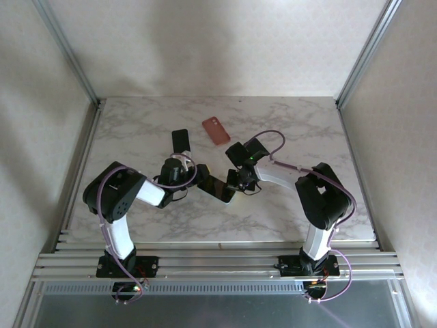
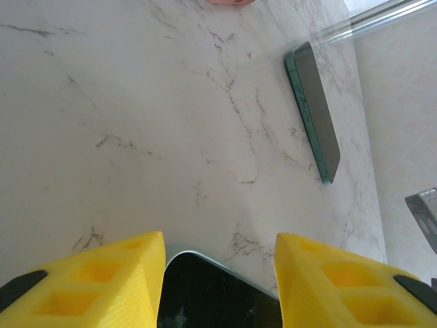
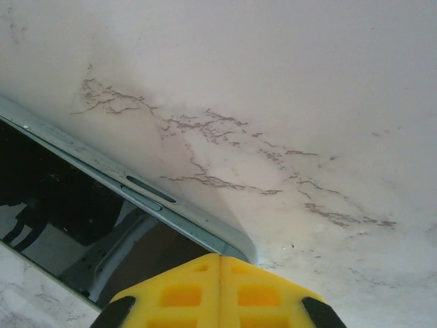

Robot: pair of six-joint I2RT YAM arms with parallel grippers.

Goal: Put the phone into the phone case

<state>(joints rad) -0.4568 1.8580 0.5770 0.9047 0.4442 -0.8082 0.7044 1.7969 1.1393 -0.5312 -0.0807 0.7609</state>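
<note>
left gripper is part open over the end of the phone, its length slanting toward right gripper

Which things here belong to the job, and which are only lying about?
For the job: silver-edged phone; the pale case around it.
Lying about: pink case; green-edged phone, probably a spare.

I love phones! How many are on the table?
2. One dark silver-edged phone lies under both pincers; one dark green-edged phone lies beside the pink phone case.
</note>
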